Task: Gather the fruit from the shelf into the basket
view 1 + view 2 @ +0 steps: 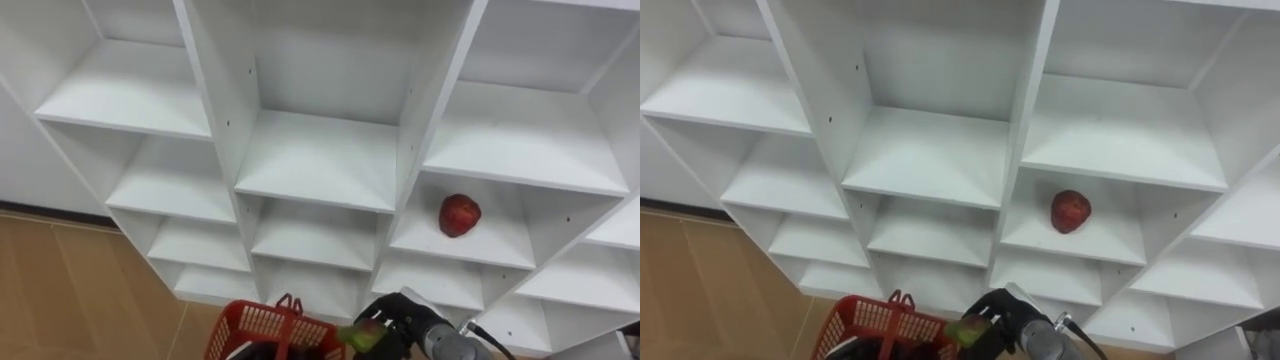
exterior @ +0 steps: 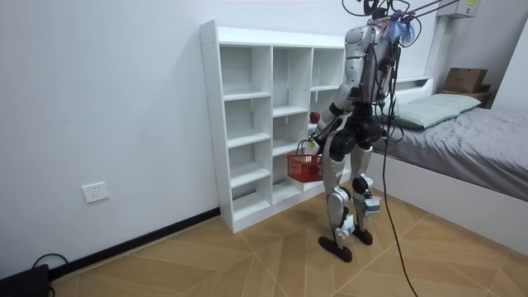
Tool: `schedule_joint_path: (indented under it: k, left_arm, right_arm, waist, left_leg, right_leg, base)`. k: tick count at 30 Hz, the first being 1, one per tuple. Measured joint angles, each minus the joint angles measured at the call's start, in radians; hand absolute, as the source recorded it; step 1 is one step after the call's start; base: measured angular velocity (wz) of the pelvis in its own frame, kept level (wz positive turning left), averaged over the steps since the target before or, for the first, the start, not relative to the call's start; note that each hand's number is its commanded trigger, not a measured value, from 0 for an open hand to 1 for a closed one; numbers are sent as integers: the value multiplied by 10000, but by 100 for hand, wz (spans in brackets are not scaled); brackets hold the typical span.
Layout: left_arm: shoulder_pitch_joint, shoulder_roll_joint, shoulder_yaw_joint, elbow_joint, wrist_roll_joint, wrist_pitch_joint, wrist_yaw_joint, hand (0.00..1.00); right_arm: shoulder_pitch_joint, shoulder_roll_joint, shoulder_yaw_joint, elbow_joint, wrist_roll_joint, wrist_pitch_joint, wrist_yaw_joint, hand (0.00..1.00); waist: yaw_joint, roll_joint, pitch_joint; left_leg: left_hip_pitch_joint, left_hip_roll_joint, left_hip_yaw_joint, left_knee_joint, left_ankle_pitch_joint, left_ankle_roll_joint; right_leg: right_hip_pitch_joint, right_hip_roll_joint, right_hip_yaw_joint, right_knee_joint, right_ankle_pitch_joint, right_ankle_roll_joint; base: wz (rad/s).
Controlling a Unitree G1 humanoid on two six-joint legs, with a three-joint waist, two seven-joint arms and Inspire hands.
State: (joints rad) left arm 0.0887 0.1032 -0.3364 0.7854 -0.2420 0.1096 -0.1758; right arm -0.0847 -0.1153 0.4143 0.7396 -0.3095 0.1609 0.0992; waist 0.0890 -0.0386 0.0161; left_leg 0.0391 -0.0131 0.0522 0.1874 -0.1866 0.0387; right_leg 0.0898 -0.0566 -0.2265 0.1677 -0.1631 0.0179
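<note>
A red apple lies on a shelf in the right column of the white closet. Low in front of the closet hangs a red basket with its handle up. My right hand is beside the basket's right rim, fingers curled round a green fruit. At the basket's near edge a dark part of my left hand shows, mostly cut off. In the room view I stand facing the closet, the basket held at hip height and the apple above it.
The closet's other compartments in view are bare. Wooden floor lies to the left below the shelves. Behind me in the room view stands a bed with a pillow and a cardboard box.
</note>
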Motion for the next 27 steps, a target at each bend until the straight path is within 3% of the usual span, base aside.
schedule_joint_path:
  k: [9,27]
  left_arm:
    - [24,-7,-43,3,122,0,-280,100]
    - [22,-58,-281,-10,515,-2,-374,100]
  right_arm:
    - [-218,32,14,43,-125,-116,-168,100]
    - [-244,172,141,22,-473,-116,-119,100]
  waist:
    - [2,-73,-44]
    - [19,-106,-30]
  left_leg:
    - [-93,-13,-122,51,0,0]
    - [-209,-143,-315,100,2,3]
  right_leg:
    - [11,-10,-80,0,-4,3]
    - [32,-46,-228,-87,-27,30]
  base:
    - [3]
    - [2]
